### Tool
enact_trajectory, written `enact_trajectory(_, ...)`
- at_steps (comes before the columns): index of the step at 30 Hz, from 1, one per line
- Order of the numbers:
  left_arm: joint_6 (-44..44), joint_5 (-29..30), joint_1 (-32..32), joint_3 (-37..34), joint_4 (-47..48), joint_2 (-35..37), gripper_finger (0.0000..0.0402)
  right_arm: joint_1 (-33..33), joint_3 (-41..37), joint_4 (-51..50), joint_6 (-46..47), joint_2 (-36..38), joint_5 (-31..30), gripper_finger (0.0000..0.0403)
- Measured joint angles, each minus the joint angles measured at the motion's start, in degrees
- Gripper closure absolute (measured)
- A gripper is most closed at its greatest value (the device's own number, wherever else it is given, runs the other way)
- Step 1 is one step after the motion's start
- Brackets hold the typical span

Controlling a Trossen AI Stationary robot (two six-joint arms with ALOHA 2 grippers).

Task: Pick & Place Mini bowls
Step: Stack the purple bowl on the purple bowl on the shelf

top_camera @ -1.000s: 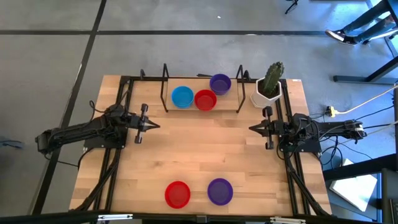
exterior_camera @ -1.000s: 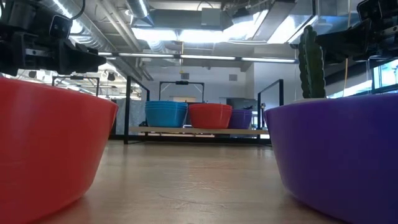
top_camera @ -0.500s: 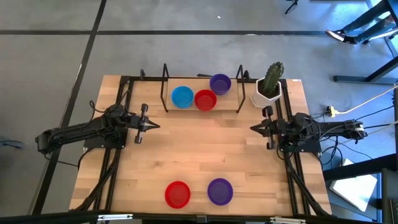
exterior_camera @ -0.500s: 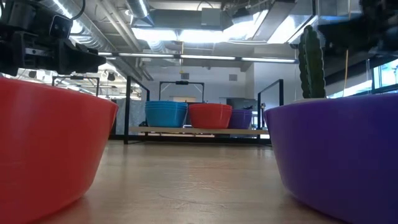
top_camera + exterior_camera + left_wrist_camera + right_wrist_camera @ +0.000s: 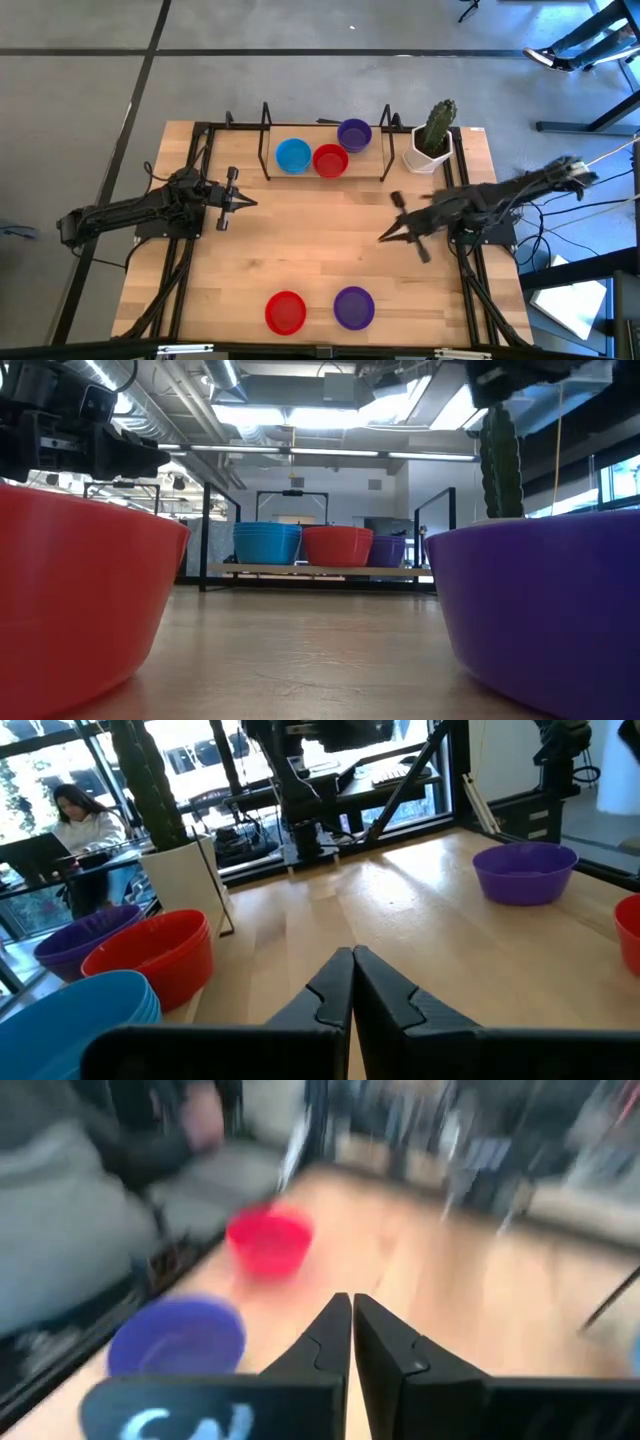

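Observation:
Two mini bowls sit on their bases near the table's near edge: a red one (image 5: 286,312) and a purple one (image 5: 353,308). They fill the low view as red bowl (image 5: 80,590) and purple bowl (image 5: 550,600). More bowls stand inside a frame at the far edge: blue (image 5: 293,155), red (image 5: 330,160), purple (image 5: 354,134). My right gripper (image 5: 385,237) is shut and empty above the table's middle right, pointing at the near bowls: red (image 5: 268,1240), purple (image 5: 178,1338). My left gripper (image 5: 245,202) waits shut at the left.
A white pot with a cactus (image 5: 430,140) stands at the far right corner, beside the black frame (image 5: 265,140) around the far bowls. Black rails run along both table sides. Bare wood lies between the far bowls and the near ones. A person sits beyond the table (image 5: 75,815).
My right gripper has swung from the table's right side toward the middle and the near edge, turning to point near-left at the two near bowls, and stays shut. My left arm and all bowls have kept still.

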State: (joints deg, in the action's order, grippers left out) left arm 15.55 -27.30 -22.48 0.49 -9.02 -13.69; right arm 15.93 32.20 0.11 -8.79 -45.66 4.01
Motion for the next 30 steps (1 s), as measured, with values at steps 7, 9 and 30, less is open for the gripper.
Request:
enact_trajectory(7,0.04,-1.24,0.0,0.0,0.77,-0.07,0.0396,5.35,24.56,-24.81,8.45,-21.52,-2.94,0.0357)
enact_trajectory(9,0.02,-1.32,0.0,0.0,0.73,-0.07,0.0396,6.68,30.22,-29.2,10.81,-27.64,-3.16,0.0334)
enact_trajectory(30,-0.68,-1.31,0.0,0.0,0.69,-0.07,0.0396,12.4,48.16,-43.29,17.78,-61.28,-2.96,0.0222)
